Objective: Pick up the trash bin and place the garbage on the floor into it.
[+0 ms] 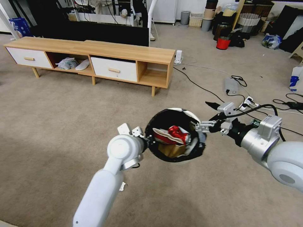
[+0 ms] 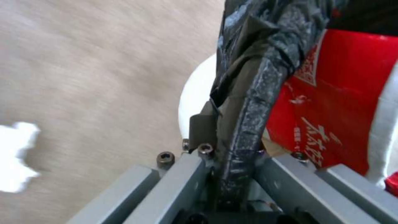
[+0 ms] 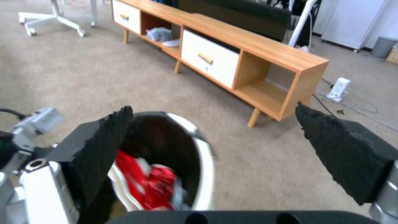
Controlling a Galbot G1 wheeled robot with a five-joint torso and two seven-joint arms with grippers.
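Note:
The trash bin (image 1: 189, 114), white with a black bag over its rim, hangs above the carpet in the middle of the head view. My left gripper (image 1: 147, 138) is shut on its near-left rim; in the left wrist view this gripper (image 2: 232, 143) pinches the black liner (image 2: 257, 81). The garbage (image 1: 175, 134) inside the bin is a crushed red can, a red-white wrapper (image 2: 344, 102) and a brown paper bag. My right gripper (image 1: 205, 115) stands open at the bin's right rim, its black pads (image 3: 104, 140) wide apart and empty. A white tissue (image 2: 16, 155) lies on the floor under my left arm.
A long wooden cabinet (image 1: 126, 52) with white drawers stands behind the bin. Cables and a power strip (image 1: 232, 85) trail over the carpet at the right. A red bucket (image 1: 223, 43), a grey bin (image 1: 185, 17) and a white shopping bag (image 1: 296, 80) sit farther off.

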